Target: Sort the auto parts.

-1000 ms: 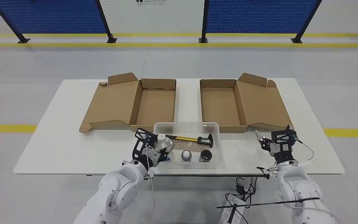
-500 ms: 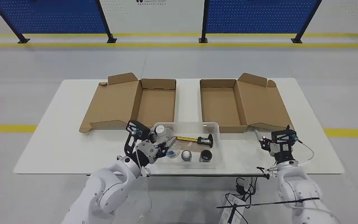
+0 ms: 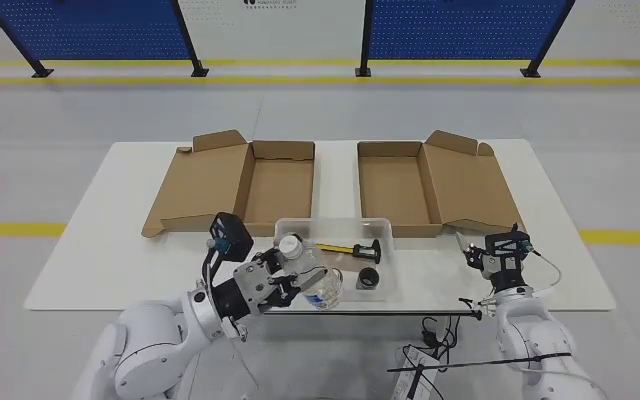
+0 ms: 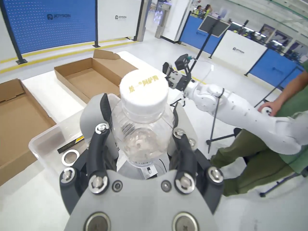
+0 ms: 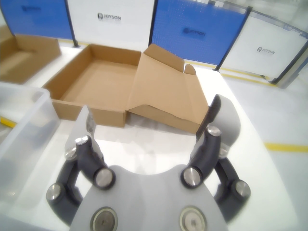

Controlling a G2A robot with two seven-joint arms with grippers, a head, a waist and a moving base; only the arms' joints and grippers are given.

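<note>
Left gripper (image 4: 141,111) pinching the clear white-capped bottle (image 4: 144,90) at its shoulder, held above the plastic bin (image 4: 41,140) beneath the claw so it clears the wall (likely box-bound); right gripper (image 5: 150,110) spread, empty.

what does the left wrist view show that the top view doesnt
Left wrist view: the left gripper with its fingers pressed against both sides of the clear bottle, and gold print on its white cap. Top view: the black cylindrical part in the clear bin, and the left box and right box with flaps whole. Both: the bottle held over the bin's near left part, and the right gripper by the table's right edge.
</note>
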